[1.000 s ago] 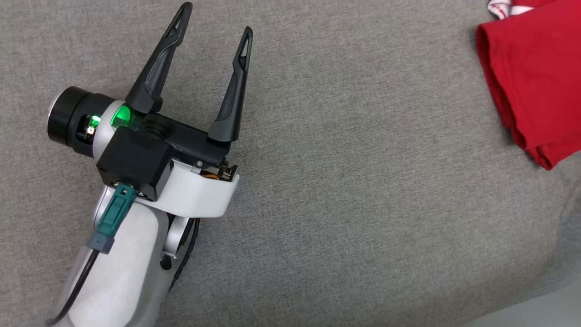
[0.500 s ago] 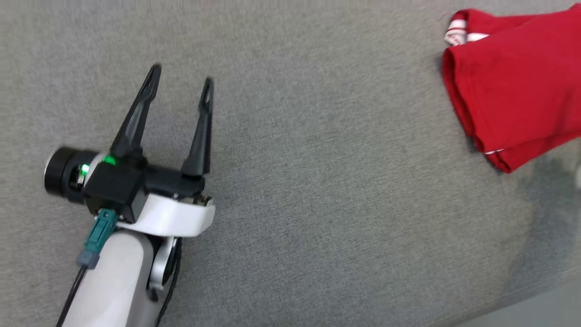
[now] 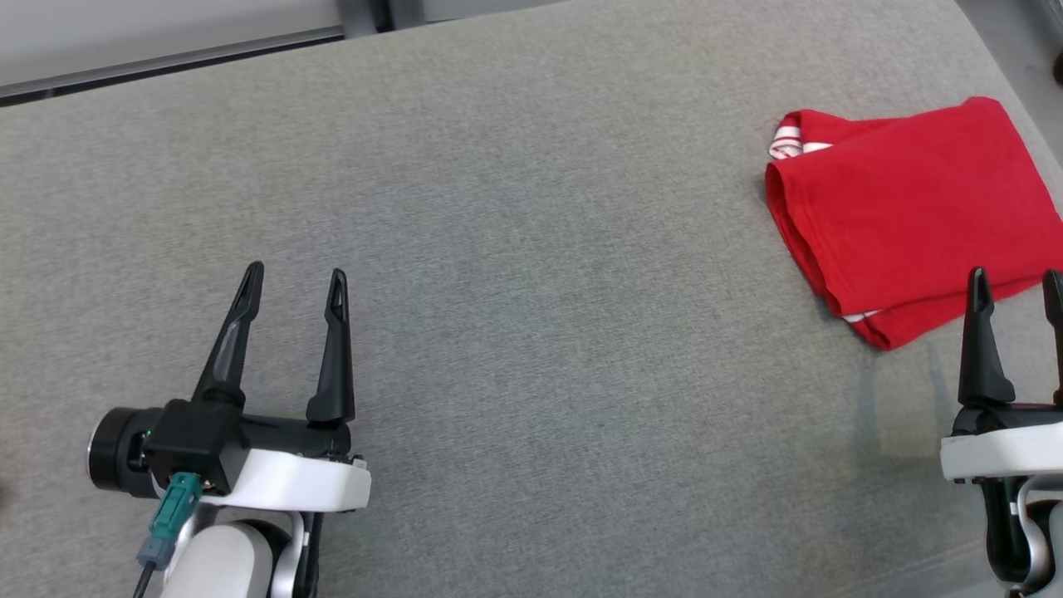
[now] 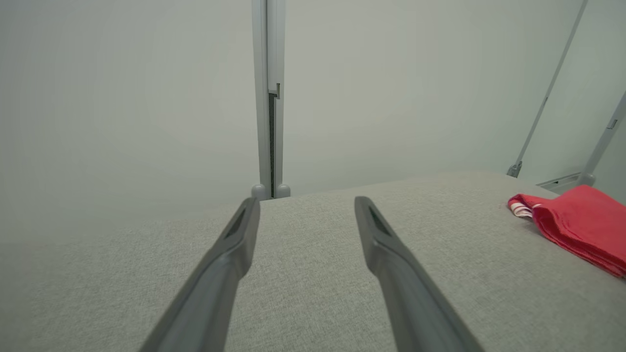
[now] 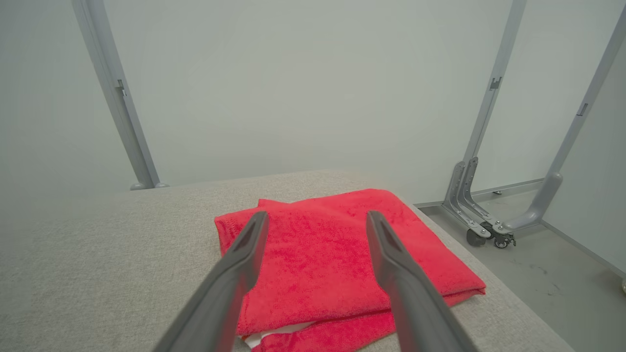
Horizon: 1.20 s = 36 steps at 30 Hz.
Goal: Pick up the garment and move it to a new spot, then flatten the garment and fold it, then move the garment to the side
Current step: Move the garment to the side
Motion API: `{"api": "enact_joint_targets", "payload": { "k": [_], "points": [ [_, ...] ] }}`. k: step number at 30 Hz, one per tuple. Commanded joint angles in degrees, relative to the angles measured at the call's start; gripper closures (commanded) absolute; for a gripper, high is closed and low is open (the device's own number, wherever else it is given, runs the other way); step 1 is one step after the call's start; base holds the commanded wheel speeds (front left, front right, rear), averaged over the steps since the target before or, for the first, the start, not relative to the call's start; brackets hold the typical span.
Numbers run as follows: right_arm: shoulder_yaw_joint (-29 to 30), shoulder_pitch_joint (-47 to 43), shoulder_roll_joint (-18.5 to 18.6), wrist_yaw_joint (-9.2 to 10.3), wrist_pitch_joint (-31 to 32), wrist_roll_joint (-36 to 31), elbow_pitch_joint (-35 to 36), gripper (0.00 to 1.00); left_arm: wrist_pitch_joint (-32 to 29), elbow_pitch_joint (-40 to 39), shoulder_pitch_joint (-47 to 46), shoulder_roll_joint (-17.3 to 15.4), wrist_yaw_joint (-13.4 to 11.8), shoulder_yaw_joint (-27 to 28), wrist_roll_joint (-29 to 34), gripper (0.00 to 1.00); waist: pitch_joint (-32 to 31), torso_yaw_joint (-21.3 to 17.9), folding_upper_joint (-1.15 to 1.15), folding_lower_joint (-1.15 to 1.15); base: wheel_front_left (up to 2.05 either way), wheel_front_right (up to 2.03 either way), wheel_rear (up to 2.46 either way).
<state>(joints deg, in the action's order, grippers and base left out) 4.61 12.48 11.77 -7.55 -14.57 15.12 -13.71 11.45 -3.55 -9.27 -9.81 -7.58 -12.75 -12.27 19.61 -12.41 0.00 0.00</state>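
- Counter [image 3: 540, 249]: a grey, fabric-covered surface that spans the head view. Pale wall panels and grey upright posts [image 4: 271, 98] stand beyond its far edge.
- Garment [image 3: 905, 208]: red cloth, folded into a flat, roughly rectangular stack of several layers. It lies on the far right part of the counter, close to the right edge. A white-striped trim [image 3: 785, 143] shows at its far left corner, and a sliver of white shows at its near edge.
- Left end effector [image 3: 295, 272]: at the near left, fingers pointing toward the far side. The jaws are spread apart with nothing between them, and it is well apart from the garment.
- Right end effector [image 3: 1016, 274]: at the near right, jaws likewise spread and empty. Its fingertips overlap the garment's near edge in the head view, and in the right wrist view they frame the red cloth. Whether they touch it cannot be told.
- Wheeled frame base [image 5: 481, 230]: stands on the floor beyond the counter's right edge.
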Motion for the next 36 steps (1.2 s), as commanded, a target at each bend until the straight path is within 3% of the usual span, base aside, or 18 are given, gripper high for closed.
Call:
{"api": "enact_joint_targets", "payload": {
  "k": [1,9,15,24,36],
  "points": [
    [-0.2,-1.0,-0.5,0.12,0.7,0.3,1.3,0.00,0.3,0.1,0.9,0.2,-0.6,0.2,-0.1,0.00,-1.1,1.2,0.00,0.00,0.00,0.00,0.00],
    [0.2,-6.8,-1.2,0.09,5.7,-1.6,9.8,0.00,1.6,2.2,3.4,1.6,-1.4,1.2,-2.6,0.00,-5.5,8.3,0.00,0.00,0.00,0.00,0.00],
    [-1.2,-13.7,-4.0,0.11,10.6,-3.1,16.8,0.00,2.4,4.7,7.2,0.3,-1.5,3.5,-4.4,0.00,-11.6,13.6,0.00,0.00,0.00,0.00,0.00],
    [-2.1,-21.5,-5.5,0.11,14.2,-3.7,21.2,0.00,2.2,6.6,12.5,-0.9,-0.7,3.8,-5.8,0.00,-18.7,15.2,0.00,0.00,0.00,0.00,0.00],
    [-1.9,-25.0,-4.3,0.09,16.9,-3.4,24.1,0.00,2.2,7.8,15.1,-1.4,-0.8,3.4,-6.6,0.00,-21.8,15.5,0.00,0.00,0.00,0.00,0.00]
  ]
}}
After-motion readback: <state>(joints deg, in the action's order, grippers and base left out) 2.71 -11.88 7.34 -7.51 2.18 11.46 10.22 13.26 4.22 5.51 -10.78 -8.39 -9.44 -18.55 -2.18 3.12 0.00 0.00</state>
